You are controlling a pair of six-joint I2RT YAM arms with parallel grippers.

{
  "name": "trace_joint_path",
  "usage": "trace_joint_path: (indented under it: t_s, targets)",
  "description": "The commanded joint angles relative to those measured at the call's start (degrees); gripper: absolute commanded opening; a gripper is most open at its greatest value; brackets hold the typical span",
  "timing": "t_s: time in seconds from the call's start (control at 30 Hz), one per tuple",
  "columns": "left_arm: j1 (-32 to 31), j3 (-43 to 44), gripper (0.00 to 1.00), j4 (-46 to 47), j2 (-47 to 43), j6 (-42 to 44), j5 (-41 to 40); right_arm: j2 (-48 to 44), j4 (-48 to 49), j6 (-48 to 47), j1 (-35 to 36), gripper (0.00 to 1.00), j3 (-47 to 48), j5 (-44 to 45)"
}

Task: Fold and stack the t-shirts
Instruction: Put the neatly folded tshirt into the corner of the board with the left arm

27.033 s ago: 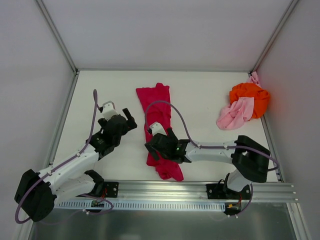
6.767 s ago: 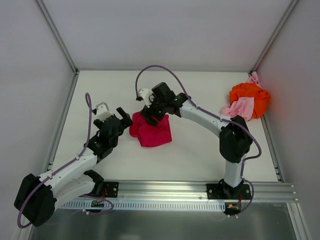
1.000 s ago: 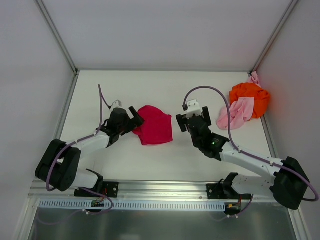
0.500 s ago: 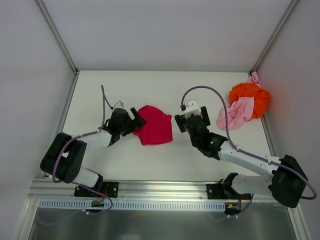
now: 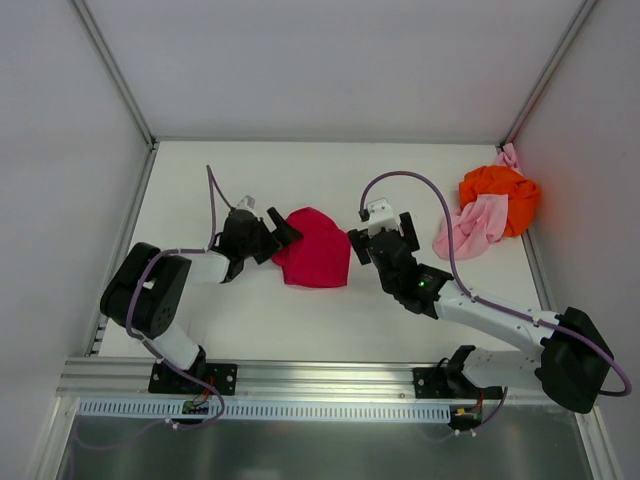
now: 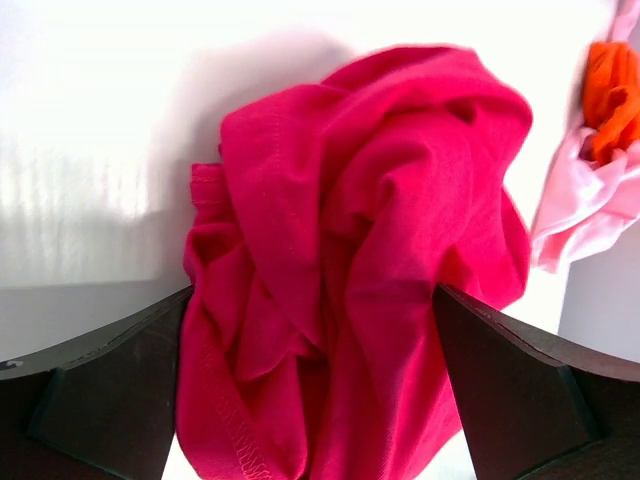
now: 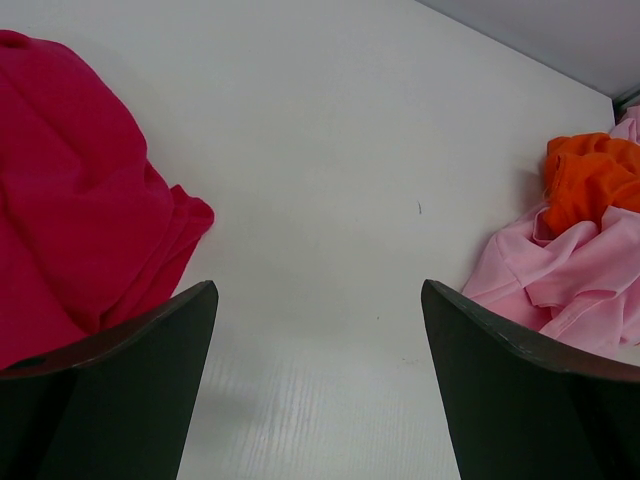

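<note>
well, i saw the crimson t-shirt [image 5: 312, 250] lying bunched in a rounded heap about midway between the left and right edges of the worktop [image 5: 400, 180]. my left gripper [image 5: 280, 240] sat at the heap's left side with its jaws spread wide. in the left wrist view the rumpled cloth filled the gap between the two fingers [image 6: 110, 390] and nothing was clamped. my right gripper [image 5: 381, 232] was just to the right of that shirt, apart from it, also wide open over bare surface. the orange t-shirt [image 5: 498, 190] was crumpled against the right edge near the far right corner. the pale pink t-shirt [image 5: 470, 228] lay touching it on the near-left side.
</note>
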Motion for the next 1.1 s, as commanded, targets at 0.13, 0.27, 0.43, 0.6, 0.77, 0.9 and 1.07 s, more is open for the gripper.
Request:
trace_joint_path:
  t_s: [0.13,0.27,0.43,0.6,0.77,0.9,1.07]
  targets:
    - [0.27,1.23,0.99,7.2,7.79,-2.71,9.76,-0.68,1.24,-0.08,0.26,0.88,2.51,1.8]
    - [0.27,1.05,0.99,11.09,9.03,-2.63,13.47,-0.77,1.33,-0.26,0.35,0.88,2.51,1.8]
    - [0.36,0.96,0.07,13.47,9.29,-2.63,16.02,-0.86,1.68,-0.43,0.26,0.88,2.42,2.33]
    - [0.36,0.87,0.0,15.22,9.47,-2.1,18.13,-1.12,1.59,-0.52,0.26,0.88,2.42,2.33]
    - [0.36,0.43,0.0,14.53,5.62,0.35,17.26,-1.04,1.59,-0.26,0.44,0.88,2.16,2.33]
    - [0.36,0.08,0.0,11.46,0.51,3.43,13.75,-0.51,1.94,-0.17,0.44,0.88,1.72,1.8]
    - [0.45,-3.17,0.0,9.35,-9.49,6.77,8.56,1.51,3.08,-0.17,0.35,0.88,1.1,1.1]
